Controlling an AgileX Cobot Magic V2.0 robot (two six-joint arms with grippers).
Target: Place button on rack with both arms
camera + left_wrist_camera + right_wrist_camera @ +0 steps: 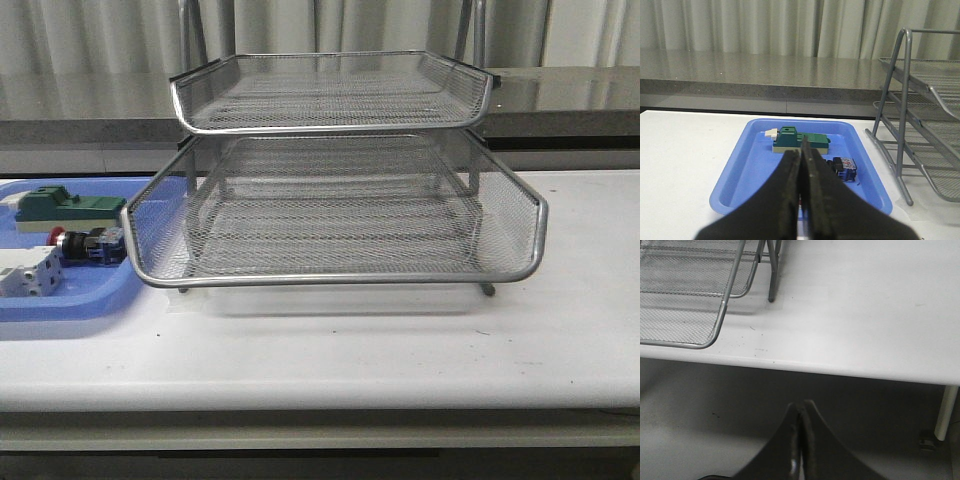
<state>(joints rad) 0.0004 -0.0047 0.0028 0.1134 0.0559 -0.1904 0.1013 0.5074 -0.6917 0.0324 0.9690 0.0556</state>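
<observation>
The button (pixel 88 243), red cap with black body and blue rear block, lies in the blue tray (pixel 60 305) at the table's left; its blue block (pixel 844 169) shows in the left wrist view, the rest hidden behind the fingers. The silver wire-mesh rack (pixel 340 200) stands mid-table, and shows too as a side frame (pixel 905 125) and a mesh corner (pixel 685 305). My left gripper (pixel 801 155) is shut and empty, hanging short of the tray's near end. My right gripper (pixel 801 407) is shut and empty, out past the table's edge, above table height. Neither arm shows in the front view.
In the blue tray also lie a green block part (pixel 68 208) and a white block part (pixel 28 272). A grey counter (pixel 560 100) and curtains run behind the table. A white table leg (pixel 946 410) stands near the right gripper.
</observation>
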